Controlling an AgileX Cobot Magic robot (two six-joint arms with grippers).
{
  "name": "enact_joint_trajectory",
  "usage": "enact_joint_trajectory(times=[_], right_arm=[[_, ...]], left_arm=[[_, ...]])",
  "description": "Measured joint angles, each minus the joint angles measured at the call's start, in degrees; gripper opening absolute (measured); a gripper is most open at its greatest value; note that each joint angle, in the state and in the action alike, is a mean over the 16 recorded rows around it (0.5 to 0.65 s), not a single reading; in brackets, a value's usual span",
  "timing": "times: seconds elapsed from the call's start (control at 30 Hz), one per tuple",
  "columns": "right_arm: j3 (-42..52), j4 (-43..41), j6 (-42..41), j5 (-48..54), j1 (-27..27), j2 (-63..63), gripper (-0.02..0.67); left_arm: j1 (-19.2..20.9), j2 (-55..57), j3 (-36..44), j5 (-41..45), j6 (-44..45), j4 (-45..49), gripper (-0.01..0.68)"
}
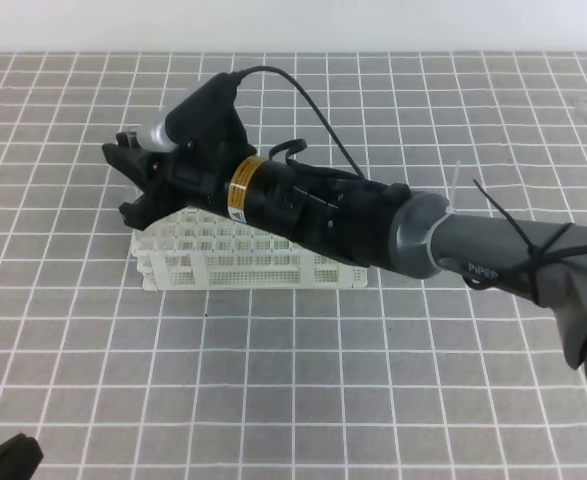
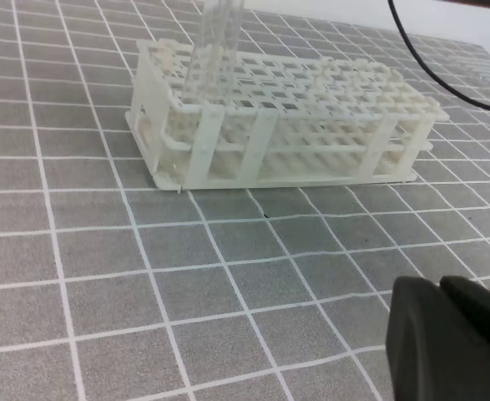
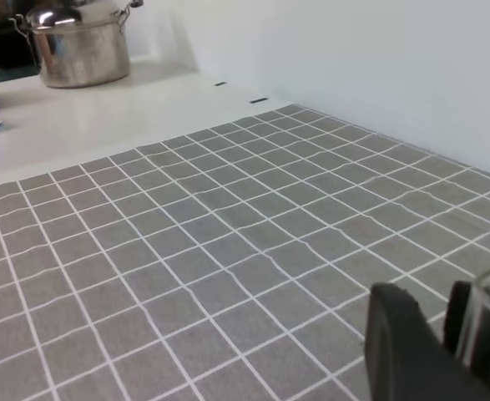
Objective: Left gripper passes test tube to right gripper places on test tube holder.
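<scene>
1. right gripper point(image 1: 133, 180) reached across from the right of the high view, poised over the left end of the test tube holder point(image 1: 263, 268).
2. fingers point(image 3: 399, 342) of the right gripper clamped on the test tube point(image 2: 215, 50); clear glass seen between them at the lower right edge of the right wrist view.
3. test tube upright in the left wrist view, lower end down among the top square holes at the left end of the holder; upper end cut off by the frame. depth of insertion: cannot tell.
4. test tube holder standing flat on the grey gridded surface point(image 1: 303, 380), long side across the high view, partly hidden behind the right arm.
5. left gripper point(image 2: 449, 334) low in the near corner of the left wrist view, well apart from the holder; fingers together, nothing between them. a dark tip at the bottom left corner of the high view, apart from the holder.
6. steel pot point(image 3: 79, 46) on a white counter beyond the gridded surface, seen in the right wrist view.
</scene>
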Motion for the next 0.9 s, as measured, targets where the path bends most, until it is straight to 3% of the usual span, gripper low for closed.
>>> enact_joint_trajectory(times=[0.57, 0.9], right_arm=[[-1.4, 0.0, -0.1, 0.4, 0.0, 1.0, 0.098], [-1.4, 0.0, -0.1, 1.0, 0.0, 0.9, 0.225]], left_arm=[[0.0, 0.0, 0.0, -0.1, 0.0, 0.0, -0.001], [0.0, 0.0, 0.0, -0.1, 0.0, 0.0, -0.001]])
